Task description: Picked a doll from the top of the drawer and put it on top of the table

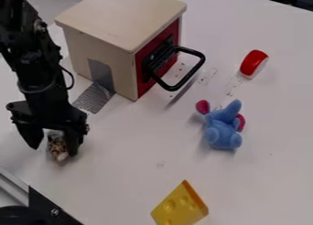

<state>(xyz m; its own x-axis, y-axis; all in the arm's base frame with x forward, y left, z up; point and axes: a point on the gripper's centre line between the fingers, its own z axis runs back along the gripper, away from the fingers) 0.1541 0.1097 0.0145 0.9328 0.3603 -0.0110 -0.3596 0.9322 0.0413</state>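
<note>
Cut-off black fixture; part-hidden doll

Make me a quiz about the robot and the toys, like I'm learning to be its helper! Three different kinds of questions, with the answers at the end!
1. True or false: the blue plush toy with pink ears lies on the white table, not on the beige box with the red front.
2. Where is the black gripper? a) on top of the box; b) low down, at a small brown-and-white object; c) inside the box.
3. Fill in: the yellow wedge with dents looks like ____.

Key: 1 true; 2 b; 3 cheese.
</note>
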